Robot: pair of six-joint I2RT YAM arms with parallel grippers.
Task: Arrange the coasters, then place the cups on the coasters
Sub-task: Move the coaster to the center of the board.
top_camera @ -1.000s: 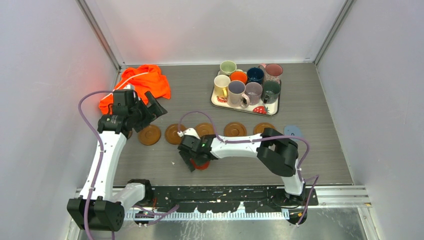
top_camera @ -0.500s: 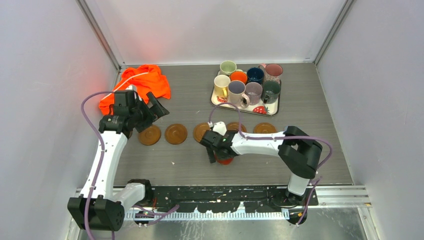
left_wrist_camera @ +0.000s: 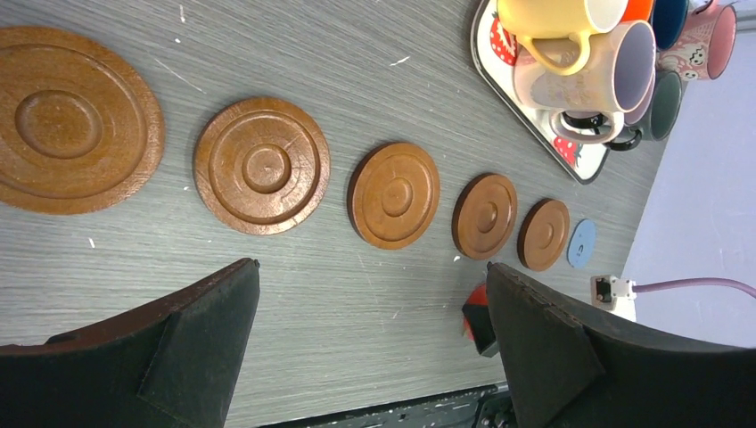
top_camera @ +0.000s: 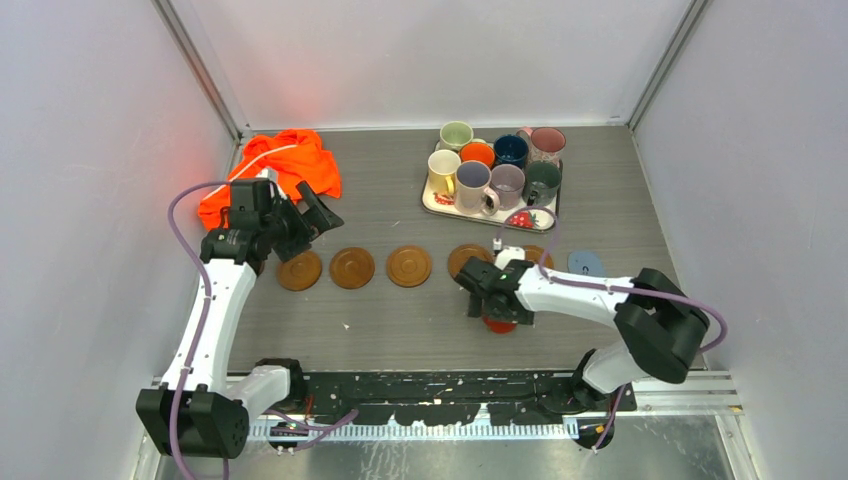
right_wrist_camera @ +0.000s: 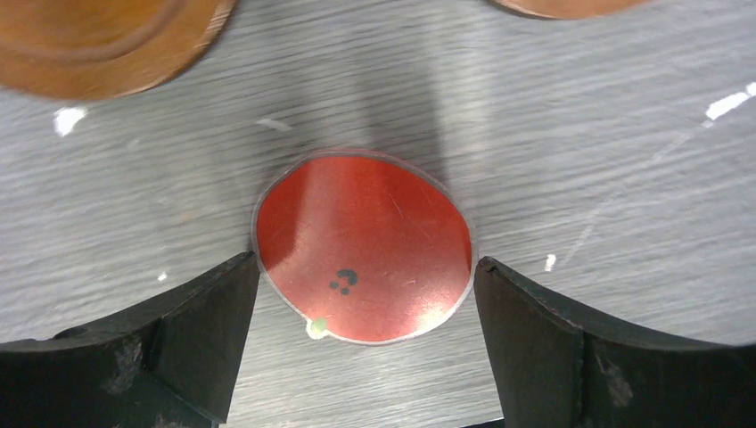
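Note:
Several brown wooden coasters (top_camera: 352,268) lie in a row across the middle of the table, with a light-blue coaster (top_camera: 585,263) at the right end. Nearer than the row, a red coaster (right_wrist_camera: 364,250) lies flat on the table. My right gripper (right_wrist_camera: 365,261) is shut on its rim, one finger on each side; it is also in the top view (top_camera: 492,308). My left gripper (top_camera: 310,218) hangs open and empty above the row's left end. The cups (top_camera: 472,180), several mugs of different colours, stand together on the strawberry-print tray (top_camera: 437,207).
An orange cloth (top_camera: 275,170) lies bunched at the back left, behind the left arm. White walls close in the table on three sides. The arms' black base rail (top_camera: 440,385) runs along the near edge.
The right gripper has slid the red coaster to the right along the near side of the row, from under the second coaster to under the fourth. The left arm has barely moved.

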